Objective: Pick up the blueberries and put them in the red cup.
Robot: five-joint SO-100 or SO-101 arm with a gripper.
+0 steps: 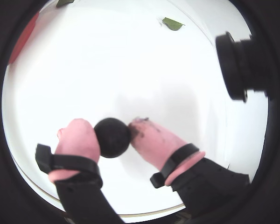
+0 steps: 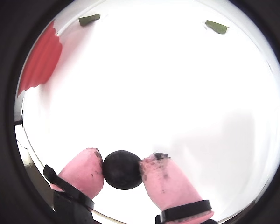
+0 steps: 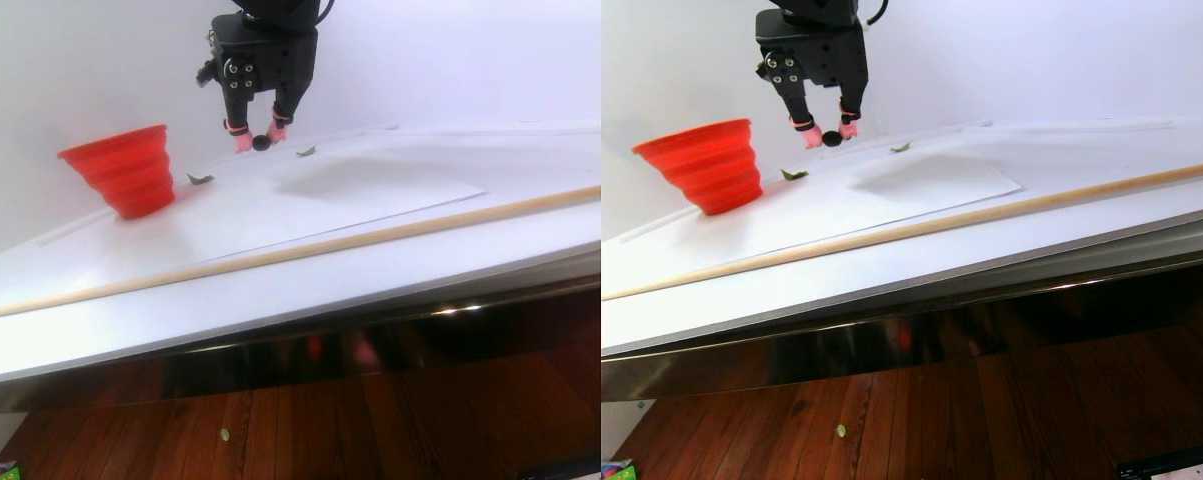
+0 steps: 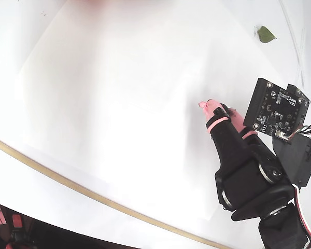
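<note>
One blueberry (image 1: 112, 137), a small matte black ball, sits pinched between my gripper's (image 1: 113, 132) two pink fingertips; the gripper is shut on it. The other wrist view shows the same blueberry (image 2: 122, 169) and gripper (image 2: 122, 163) from closer. The red cup (image 2: 39, 58), ribbed and cone-shaped, stands at the upper left of that view, well away from the gripper. In the stereo pair view the gripper (image 3: 260, 140) hangs to the right of the red cup (image 3: 121, 168) near the back wall. In the fixed view the gripper (image 4: 218, 110) hides the berry.
Two small green leaf pieces (image 2: 89, 19) (image 2: 216, 26) lie on the white sheet (image 4: 119, 93) beyond the gripper. A thin wooden strip (image 3: 291, 250) runs along the table's near side. A black camera module (image 1: 240, 65) sticks out to the right of the fingers.
</note>
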